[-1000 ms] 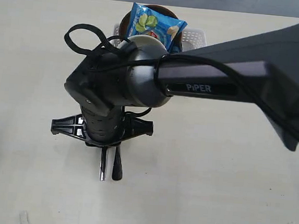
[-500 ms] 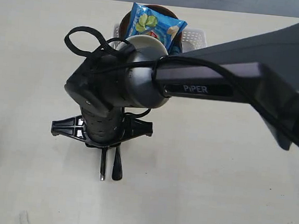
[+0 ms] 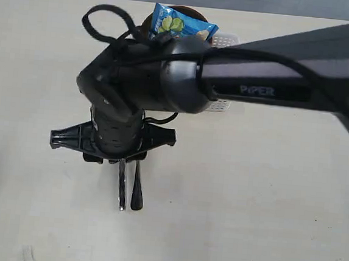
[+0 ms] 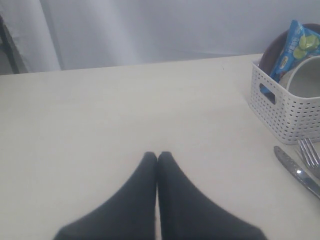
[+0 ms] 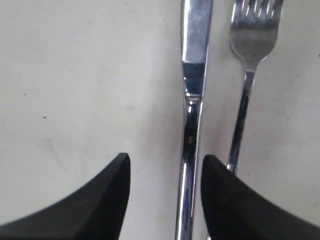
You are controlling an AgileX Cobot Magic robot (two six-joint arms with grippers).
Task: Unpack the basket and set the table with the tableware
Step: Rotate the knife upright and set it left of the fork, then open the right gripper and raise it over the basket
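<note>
Honestly, the right gripper [image 5: 166, 161] straddles the knife [image 5: 192, 80] with jaws apart, so a crooked lift could bump the fork [image 5: 252, 45].

Steel knife [image 5: 192, 100] and fork [image 5: 252, 45] lie side by side on the pale worktop [image 3: 247, 204], at six o'clock from the white basket [image 4: 285, 115].

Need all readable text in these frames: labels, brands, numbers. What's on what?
"PiPER": pale letters on the dark link of the right arm, exterior view.
Blue chip bag: it carries print, but this is too blurred to read in either the exterior or the left wrist view.
Knife, fork, basket: no markings visible.
</note>
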